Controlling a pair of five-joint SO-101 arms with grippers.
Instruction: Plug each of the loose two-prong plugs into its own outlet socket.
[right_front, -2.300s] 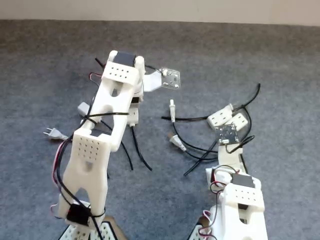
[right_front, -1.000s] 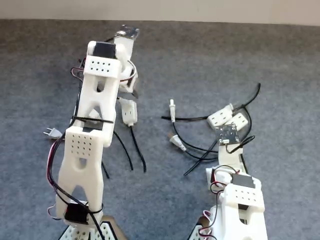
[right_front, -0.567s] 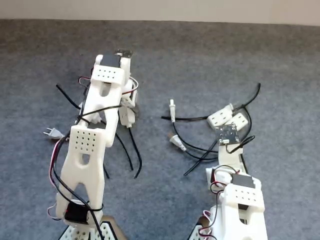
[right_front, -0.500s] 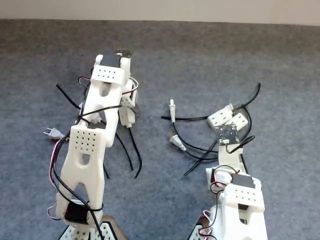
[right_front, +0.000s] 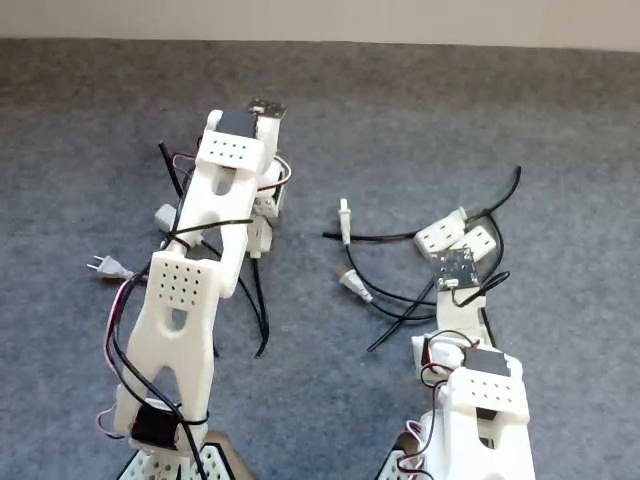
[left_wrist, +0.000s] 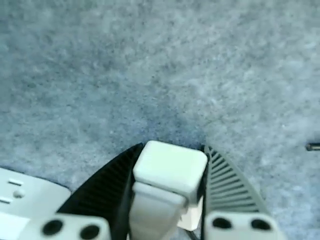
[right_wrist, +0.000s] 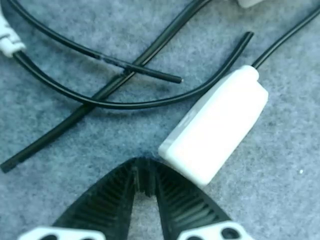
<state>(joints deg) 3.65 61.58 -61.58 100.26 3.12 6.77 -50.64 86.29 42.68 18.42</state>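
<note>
**Surface.** Grey carpet (right_front: 560, 120).

**Left gripper** (left_wrist: 172, 149). Jaws clamped on a white outlet socket (left_wrist: 170, 167), with one black finger against each side of it. The socket sits in the carpet's left half, toward the centre. Its black lead (right_front: 262, 310) trails toward the near edge.

**Right gripper** (right_wrist: 145, 170). Jaws together, nothing between them. The tips are low over the carpet, just beside a corner of a lying socket (right_wrist: 215, 127).

**Socket pair** (right_front: 440, 236). Two white sockets side by side in the carpet's right half, just beyond the right arm's wrist.

**White block** (right_front: 166, 216). Left half of the carpet, partly hidden by the left arm. What kind it is cannot be told.

**Left plug** (right_front: 103, 265). Two prongs, loose, left side of the carpet, prongs toward the left edge.

**Centre plugs.** Far plug (right_front: 344, 212) and near plug (right_front: 353, 284), both white and loose, each on a black lead, with neither seated in a socket.

**Black cables** (right_wrist: 100, 95). Crossing one another on the carpet beyond the right gripper's tips.
</note>
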